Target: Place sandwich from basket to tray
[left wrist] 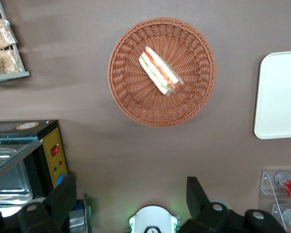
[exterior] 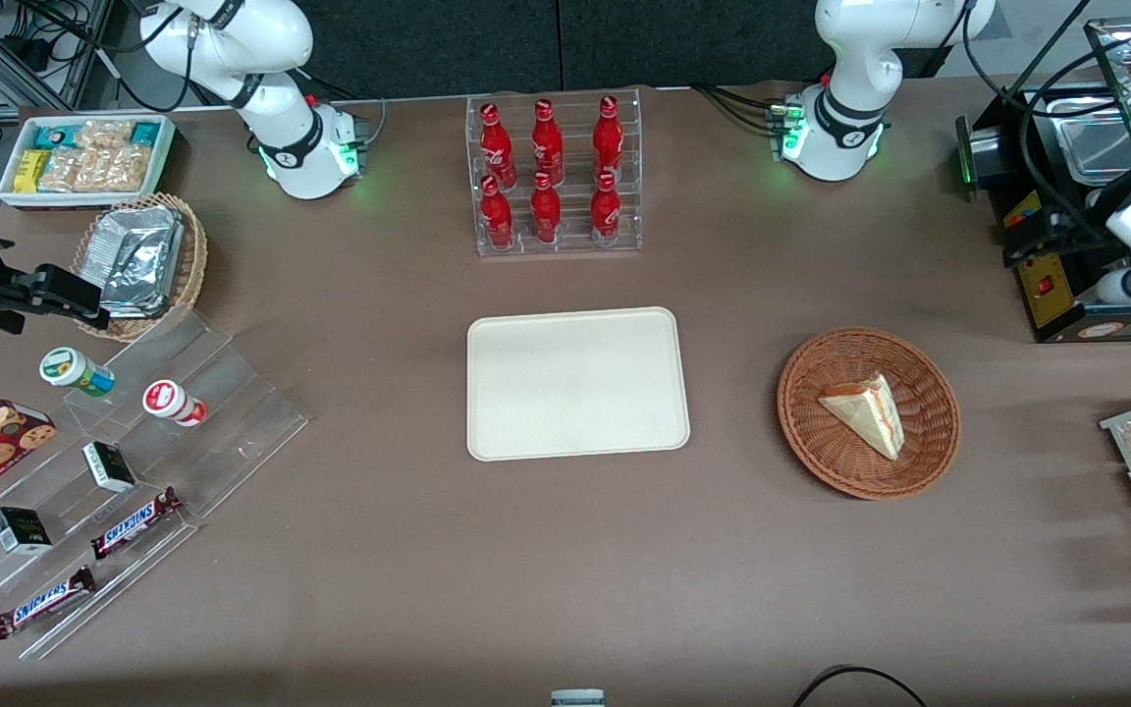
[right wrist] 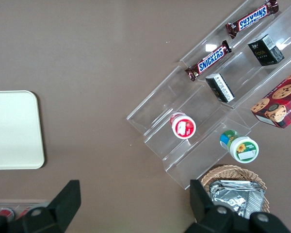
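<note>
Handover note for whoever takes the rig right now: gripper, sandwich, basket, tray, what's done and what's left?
Gripper: open, holding nothing, raised above the table near the black machine, farther from the front camera than the basket.
Sandwich: lying in the basket, untouched.
Tray: mid-table, nothing on it.
Done: nothing yet.
Left: descend to the sandwich, grasp, lift, carry to the tray, release.

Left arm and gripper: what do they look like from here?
The left arm is glossy white with black joint bands, a green light at its base and black cables there. The gripper has two black wedge-shaped fingers, set apart, high over the table nearer the base than the basket.
</note>
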{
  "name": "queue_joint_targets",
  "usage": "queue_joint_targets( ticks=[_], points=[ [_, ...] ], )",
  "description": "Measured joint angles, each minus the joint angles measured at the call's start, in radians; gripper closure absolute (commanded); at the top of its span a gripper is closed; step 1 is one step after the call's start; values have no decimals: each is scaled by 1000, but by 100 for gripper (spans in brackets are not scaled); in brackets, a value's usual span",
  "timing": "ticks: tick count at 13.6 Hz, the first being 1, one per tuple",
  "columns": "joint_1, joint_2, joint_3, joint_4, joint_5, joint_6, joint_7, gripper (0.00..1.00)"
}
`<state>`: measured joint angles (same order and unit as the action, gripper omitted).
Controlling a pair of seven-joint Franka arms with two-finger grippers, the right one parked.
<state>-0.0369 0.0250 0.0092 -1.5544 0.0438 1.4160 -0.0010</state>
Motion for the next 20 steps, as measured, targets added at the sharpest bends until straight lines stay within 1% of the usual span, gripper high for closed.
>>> queue_joint_targets(
  ticks=[2, 8, 11, 14, 15, 17, 20],
  points=[
    [1, 2, 0, -82, 0, 99, -88, 0],
    [0, 5, -20, -360, -2, 450, -510, 0],
    [-3, 5, -39, -483, -3, 610, -666, 0],
    [-10, 5, -42, -611, -5, 778, -730, 0],
    [-9, 6, -42, -648, -16, 826, -735, 0],
    [-10, 12, -42, -701, -54, 927, -738, 0],
    [-10, 50, -47, -761, -63, 1063, -747, 0]
  ],
)
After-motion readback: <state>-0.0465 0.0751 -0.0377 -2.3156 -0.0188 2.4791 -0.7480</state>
